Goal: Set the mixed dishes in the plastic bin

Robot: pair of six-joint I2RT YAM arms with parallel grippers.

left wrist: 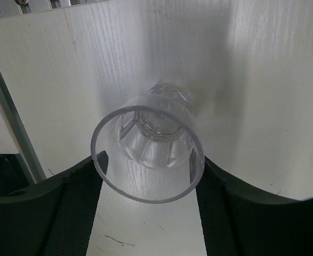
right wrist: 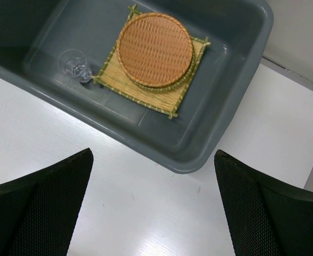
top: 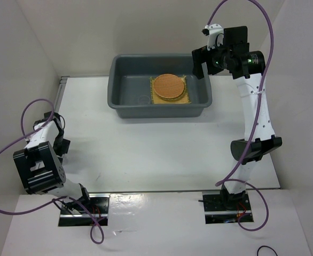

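A clear glass cup [left wrist: 148, 149] stands upright on the white table between the fingers of my left gripper [left wrist: 148, 162], and both pads touch its rim. In the top view it is hidden under my left arm [top: 39, 169] at the table's left side. The grey plastic bin [top: 114, 85] sits at the back centre. It holds the yellow slat mat [right wrist: 162, 98], with a round woven disc [right wrist: 155, 49] stacked on a second one, and another glass cup [right wrist: 73, 65] beside the mat. My right gripper [right wrist: 154, 154] hangs open and empty above the bin's right corner [right wrist: 191, 162].
An aluminium rail [left wrist: 12, 128] runs along the table's left edge, close to the cup. White walls enclose the table on the left, back and right. White table top [top: 156, 154] lies between the bin and the arm bases.
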